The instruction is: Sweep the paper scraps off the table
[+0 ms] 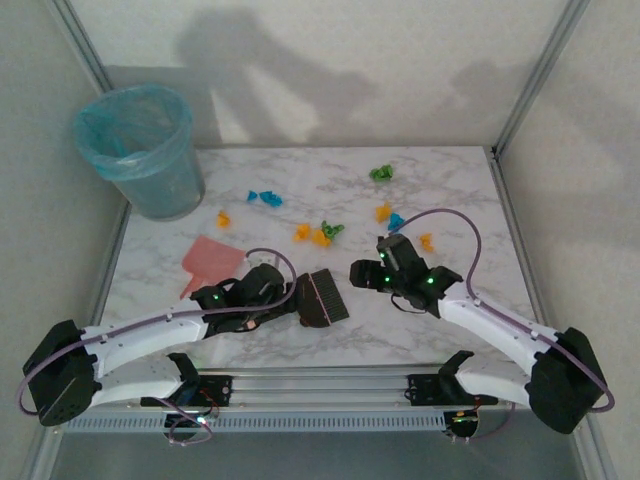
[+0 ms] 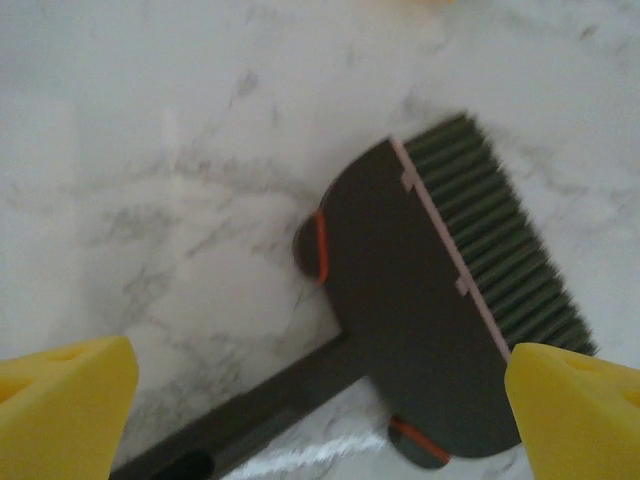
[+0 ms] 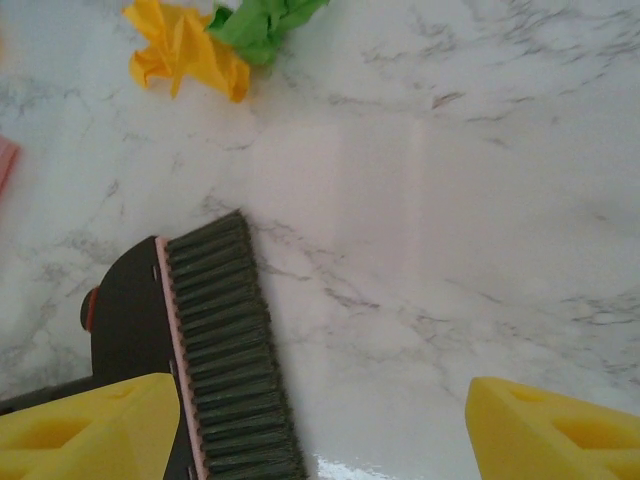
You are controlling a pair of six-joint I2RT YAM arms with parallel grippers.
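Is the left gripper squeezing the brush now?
No, the left gripper is open, its fingers wide apart, the brush lying flat on the table between them.

Left fingers [image 2: 62, 402], right fingers [image 3: 553, 432] spread.

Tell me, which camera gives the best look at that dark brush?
The left wrist view: the brush shows most of its head, the bristle row and part of the handle, though slightly blurred. The right wrist view catches much of the head and nearly all the bristles. The top external view shows it small, from above.
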